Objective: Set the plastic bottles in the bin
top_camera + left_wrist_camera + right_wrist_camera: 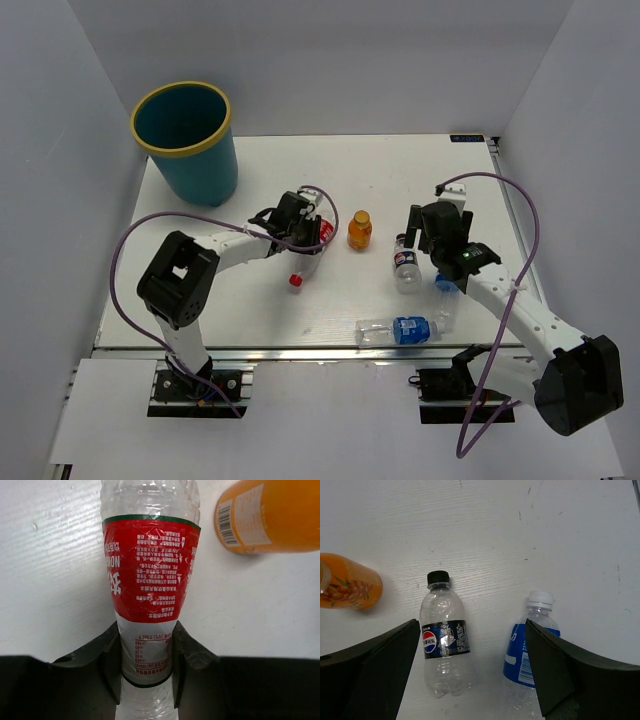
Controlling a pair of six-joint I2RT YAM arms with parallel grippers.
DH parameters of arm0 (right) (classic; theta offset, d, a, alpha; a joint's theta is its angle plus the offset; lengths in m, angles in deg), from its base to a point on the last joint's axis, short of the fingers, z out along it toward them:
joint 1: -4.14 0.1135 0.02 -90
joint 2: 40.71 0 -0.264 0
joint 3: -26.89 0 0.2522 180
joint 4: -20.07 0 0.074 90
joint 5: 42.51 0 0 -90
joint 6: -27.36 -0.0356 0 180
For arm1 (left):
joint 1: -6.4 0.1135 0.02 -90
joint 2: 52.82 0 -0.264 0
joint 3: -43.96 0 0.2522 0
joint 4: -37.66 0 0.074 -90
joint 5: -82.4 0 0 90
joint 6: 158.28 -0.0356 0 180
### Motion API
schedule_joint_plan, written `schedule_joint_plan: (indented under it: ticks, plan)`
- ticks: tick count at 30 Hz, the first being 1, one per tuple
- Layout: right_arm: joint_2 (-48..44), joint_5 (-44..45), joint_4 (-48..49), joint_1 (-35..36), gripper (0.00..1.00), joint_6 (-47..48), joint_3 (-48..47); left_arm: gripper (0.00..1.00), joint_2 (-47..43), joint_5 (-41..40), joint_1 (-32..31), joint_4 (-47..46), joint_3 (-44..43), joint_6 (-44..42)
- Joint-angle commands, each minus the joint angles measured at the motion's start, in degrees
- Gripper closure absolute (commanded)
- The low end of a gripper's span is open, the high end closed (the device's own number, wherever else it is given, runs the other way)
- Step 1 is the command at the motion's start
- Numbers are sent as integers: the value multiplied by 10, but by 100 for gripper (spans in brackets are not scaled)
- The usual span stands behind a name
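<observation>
My left gripper (147, 652) is shut on a clear bottle with a red label (150, 570), both fingers pressed against its upper body. From above, this bottle (318, 240) lies on the table with its red cap (296, 281) toward the near edge, under the left gripper (305, 232). An orange bottle (359, 230) stands just to its right. My right gripper (472, 670) is open above a black-capped bottle with a dark blue label (444, 640) and a white-capped blue-label bottle (530, 650). Another blue-label bottle (400, 330) lies near the front edge. The teal bin (185, 135) stands at the far left.
White walls enclose the table on three sides. Purple cables loop off both arms. The table's front edge runs just below the lying blue-label bottle. The orange bottle (347, 587) also shows at the left of the right wrist view.
</observation>
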Motion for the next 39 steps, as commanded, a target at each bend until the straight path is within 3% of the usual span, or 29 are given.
schedule_joint_plan:
  ticks: [1,6,11,19,25,28,31,33,34,39]
  plan:
    - [-7,5,11,-5,11,5,-18,64,-1,-37,-4,43,-49,-11]
    - [-16,5,17,-8,11,7,-15,68,-27,-148,-2,97,-124,-25]
    - [-23,-3,24,-9,11,15,-11,64,-82,-205,27,116,-207,-48]
    - [-13,-8,28,-9,11,30,-15,62,-96,-218,188,92,-363,-50]
    - [-8,0,30,-9,11,36,-20,60,-45,-217,325,80,-473,45]
    - [-6,5,26,-9,10,40,-25,34,1,-209,364,89,-534,61]
    - [-5,6,25,-9,11,41,-26,32,63,-207,371,140,-624,57]
    - [-3,-1,24,-9,11,44,-26,8,93,-201,371,157,-660,52]
    - [-1,-8,24,-9,11,47,-27,2,100,-201,371,160,-666,52]
    - [0,-6,16,-9,11,51,-32,2,93,-169,371,183,-667,43]
